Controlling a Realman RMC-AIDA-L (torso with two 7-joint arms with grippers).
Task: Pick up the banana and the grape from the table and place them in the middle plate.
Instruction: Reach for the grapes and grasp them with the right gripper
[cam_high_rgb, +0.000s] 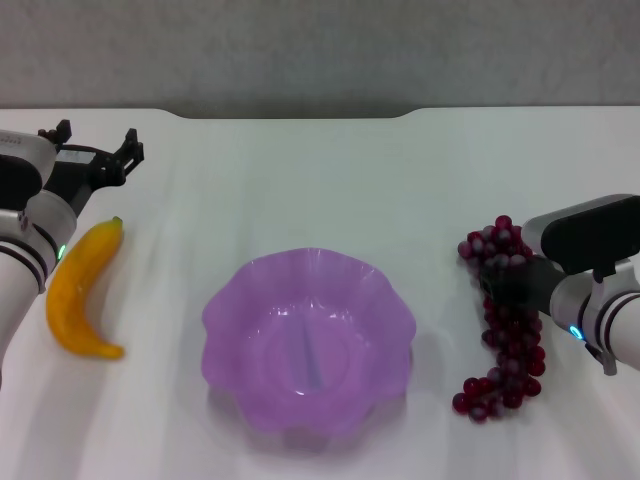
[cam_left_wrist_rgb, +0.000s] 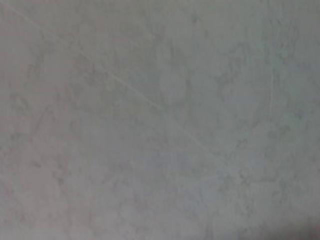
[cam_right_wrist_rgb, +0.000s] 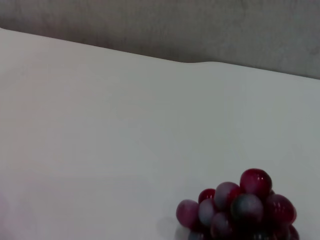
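The orange-yellow banana lies on the white table at the left, its green stem tip pointing away from me. My left gripper hovers open just beyond that tip, holding nothing. In the middle stands the purple scalloped plate, with nothing in it. The dark red grape bunch lies at the right. My right gripper is down over the bunch's middle and hides part of it. The right wrist view shows the bunch's far end. The left wrist view shows only a plain grey surface.
The table's rounded far edge meets a grey wall behind it. White tabletop stretches between the plate and each fruit.
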